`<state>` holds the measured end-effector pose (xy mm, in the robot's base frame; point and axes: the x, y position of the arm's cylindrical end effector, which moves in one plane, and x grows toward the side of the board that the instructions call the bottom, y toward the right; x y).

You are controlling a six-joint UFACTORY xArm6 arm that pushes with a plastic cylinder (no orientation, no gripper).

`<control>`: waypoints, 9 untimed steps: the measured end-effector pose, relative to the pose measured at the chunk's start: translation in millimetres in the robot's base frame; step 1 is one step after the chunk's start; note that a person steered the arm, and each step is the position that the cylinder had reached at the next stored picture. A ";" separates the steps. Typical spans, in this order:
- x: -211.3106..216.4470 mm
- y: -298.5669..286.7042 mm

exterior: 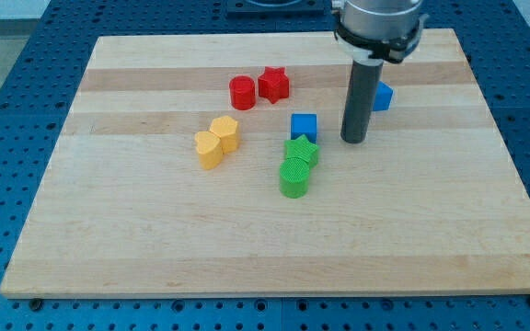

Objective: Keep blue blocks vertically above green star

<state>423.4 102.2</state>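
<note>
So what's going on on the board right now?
My tip is down on the wooden board, to the view's right of the blue cube and touching no block. That cube sits directly above the green star, which has a green cylinder right below it. A second blue block lies partly hidden behind the rod, up and to the right. The red cylinder and red star sit near the top, with two yellow blocks on the left.
</note>
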 end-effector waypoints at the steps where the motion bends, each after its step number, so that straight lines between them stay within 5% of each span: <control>1: -5.4 23.2; 4: -87.9 61.6; 9: -88.6 -6.6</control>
<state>334.8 95.6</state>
